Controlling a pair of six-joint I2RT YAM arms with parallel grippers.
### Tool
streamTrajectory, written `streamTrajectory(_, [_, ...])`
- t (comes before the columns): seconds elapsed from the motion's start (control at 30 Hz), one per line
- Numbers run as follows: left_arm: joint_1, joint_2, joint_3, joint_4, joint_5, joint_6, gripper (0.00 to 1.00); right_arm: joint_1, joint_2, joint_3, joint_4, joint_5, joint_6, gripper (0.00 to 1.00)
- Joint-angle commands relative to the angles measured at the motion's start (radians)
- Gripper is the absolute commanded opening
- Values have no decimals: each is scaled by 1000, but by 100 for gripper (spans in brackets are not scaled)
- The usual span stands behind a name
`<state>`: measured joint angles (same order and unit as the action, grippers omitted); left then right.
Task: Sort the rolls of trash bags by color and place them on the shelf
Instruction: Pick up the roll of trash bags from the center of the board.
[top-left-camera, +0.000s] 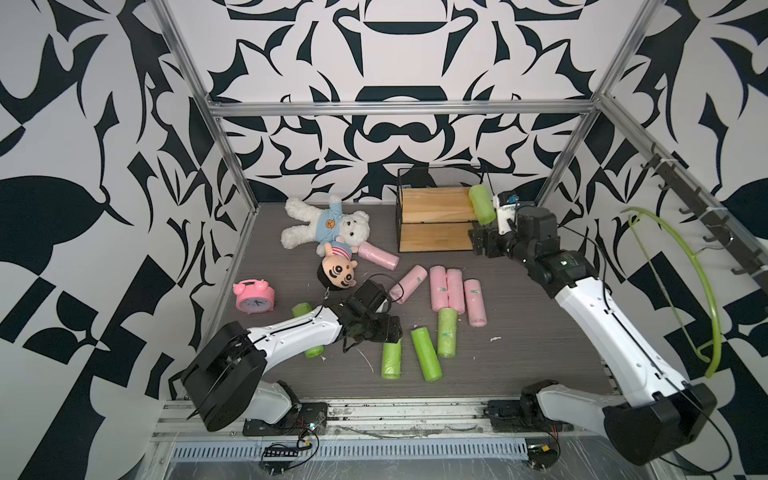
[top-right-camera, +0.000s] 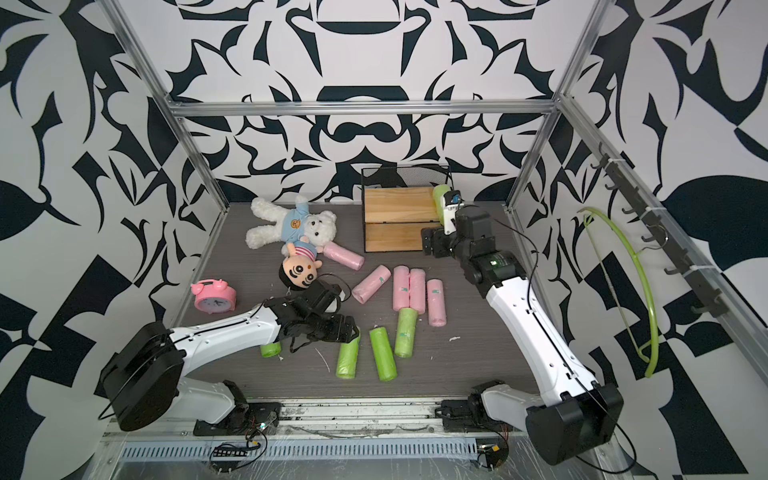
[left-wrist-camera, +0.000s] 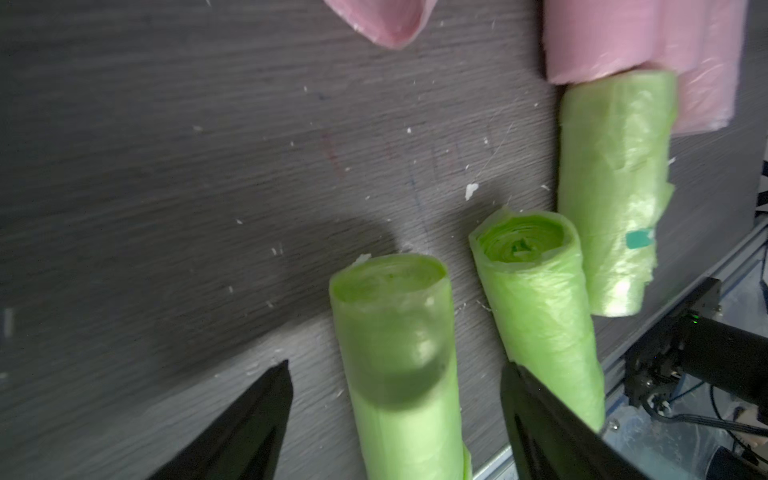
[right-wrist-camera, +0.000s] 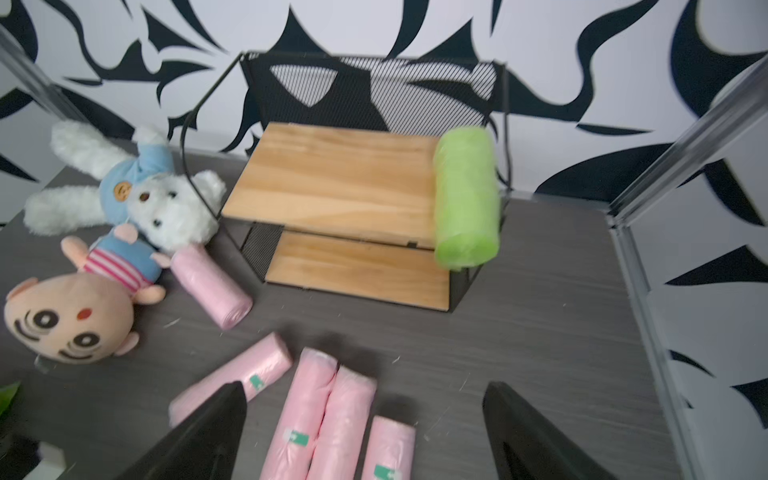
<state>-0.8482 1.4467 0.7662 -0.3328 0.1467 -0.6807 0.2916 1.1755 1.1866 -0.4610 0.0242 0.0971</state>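
On the shelf, one green roll, left gripper, right gripper both spread, empty.

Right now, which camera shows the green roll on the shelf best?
The right wrist view: the green roll lies whole and close on the top board of the shelf. In both top views it is small, crowded by the right arm. The left wrist view misses it.
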Motion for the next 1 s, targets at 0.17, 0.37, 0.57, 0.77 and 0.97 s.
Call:
streamTrajectory(0.17, [-46, 147, 47, 52, -77, -82, 71, 35, -81, -130, -26, -24, 66, 95])
streamTrajectory(0.37, [-51, 147, 13, 138, -115, -155, 49, 60, -174, -257, -51, -120, 123, 94])
streamTrajectory(0.57, [-49, 32, -52, 254, -195, -259, 36, 139, -246, -348, -29, -230, 231, 93])
streamTrajectory(0.77, [-41, -142, -52, 327, -308, -346, 34, 344, -243, -419, 218, -298, 451, 93])
streamTrajectory(0.97, [-23, -298, -62, 433, -354, -458, 34, 559, -163, -456, 480, -194, 570, 95])
